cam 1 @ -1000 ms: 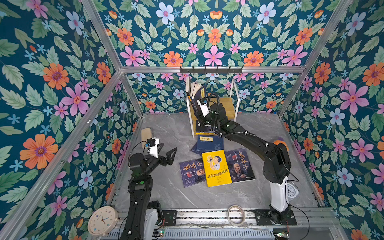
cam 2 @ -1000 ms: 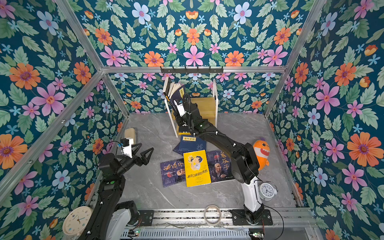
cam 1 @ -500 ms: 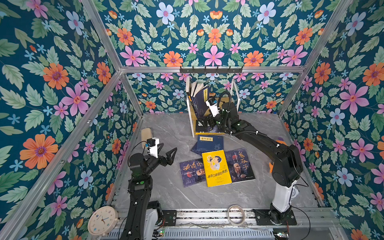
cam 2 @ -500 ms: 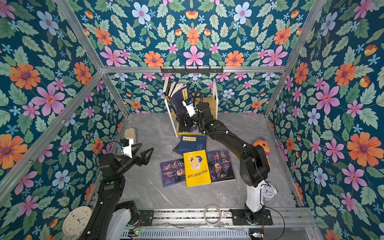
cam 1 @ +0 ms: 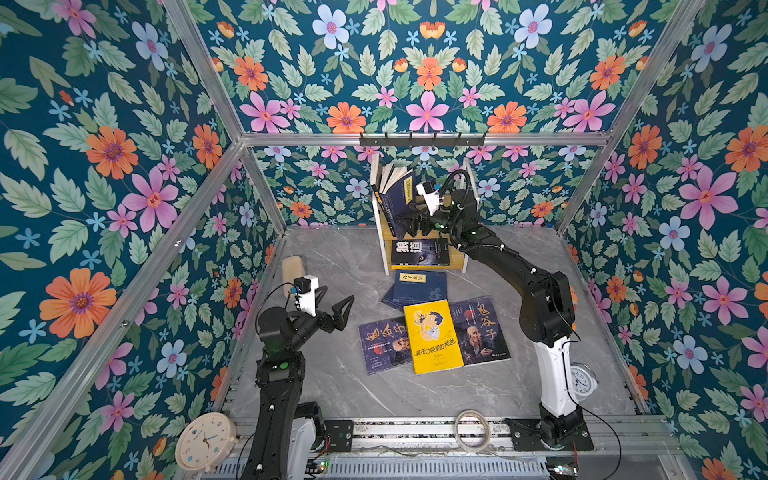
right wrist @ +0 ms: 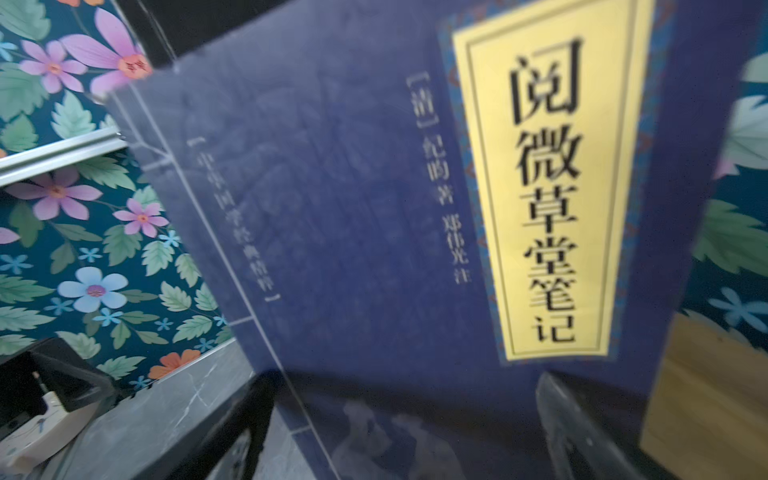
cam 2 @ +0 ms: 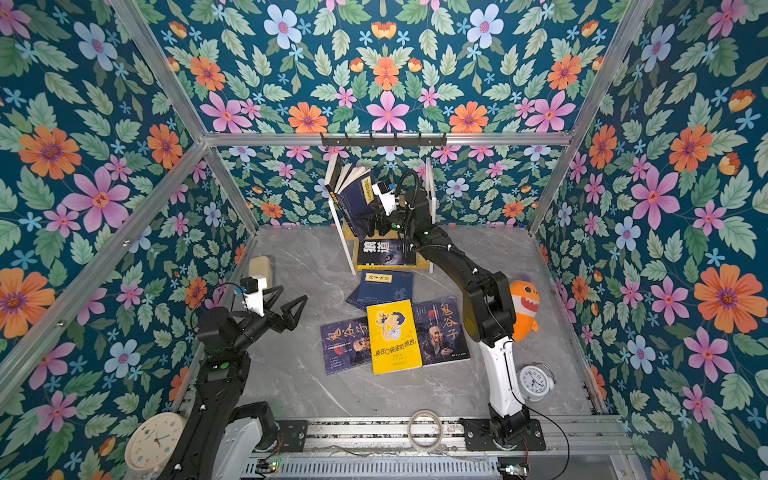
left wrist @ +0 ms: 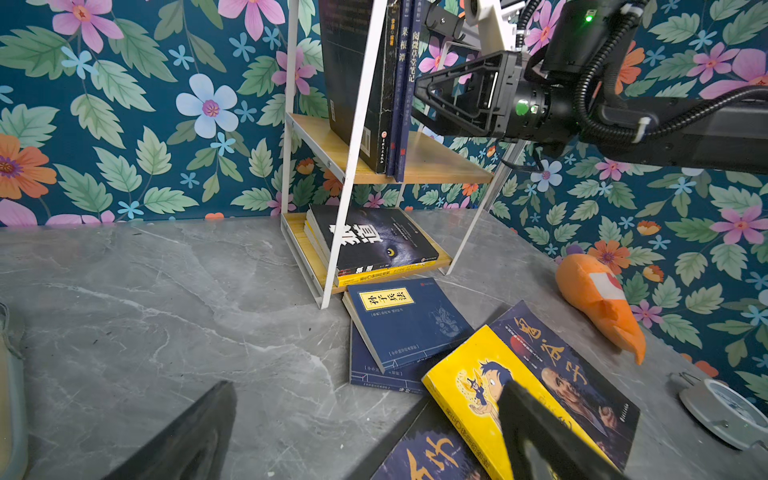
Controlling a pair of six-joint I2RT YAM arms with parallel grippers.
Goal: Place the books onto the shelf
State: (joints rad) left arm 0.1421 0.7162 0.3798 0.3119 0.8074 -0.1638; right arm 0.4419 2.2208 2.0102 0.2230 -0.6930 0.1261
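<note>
Inspecting the shelf [left wrist: 440,165] at upper centre of both top views, you find it partly stocked. On its upper board three spines stand leaning together, the outermost a labelled navy book [right wrist: 374,216]. On the lower board a wolf-face book [cam 1: 419,251] lies flat on a stack whose number cannot be told. On that evidence the task looks roughly half done. Outstanding on the grey table [cam 1: 332,395], at centre frame in front of the shelf, are five books. Two are the navy pair [cam 1: 419,286], stacked at the shelf's foot. One is the yellow cartoon-boy book [cam 1: 434,336]. The last two carry an old man's face: the left portrait book [cam 1: 382,345] and the right portrait book [cam 1: 482,328], each touching the yellow one. Your right gripper [right wrist: 405,382] sits at the upper board beside the labelled navy book, fingers spread and clamping nothing. Your left gripper [cam 2: 293,296] hangs over bare table at lower left, fingers released and empty.
</note>
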